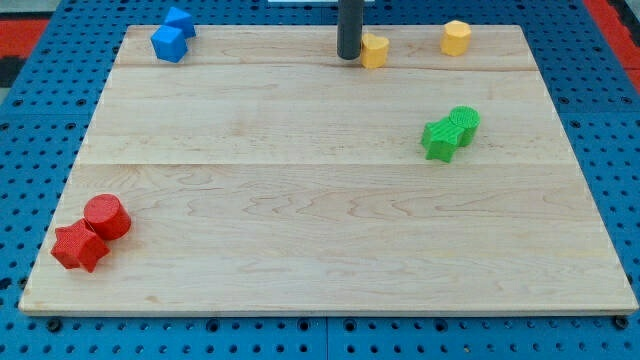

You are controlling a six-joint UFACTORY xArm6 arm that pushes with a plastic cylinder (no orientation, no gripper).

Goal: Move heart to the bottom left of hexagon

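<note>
A yellow heart block [375,50] lies near the view's top, middle of the wooden board [320,230]. A yellow hexagon block [456,38] lies to its right, near the top edge, with a gap between them. My tip [348,57] is the lower end of the dark rod. It stands just left of the heart, touching or almost touching its left side.
Two blue blocks [170,44] [181,20] sit at the top left corner. A green star [438,140] and a green cylinder [464,122] touch each other at the right. A red cylinder [107,217] and a red star [78,247] sit at the bottom left.
</note>
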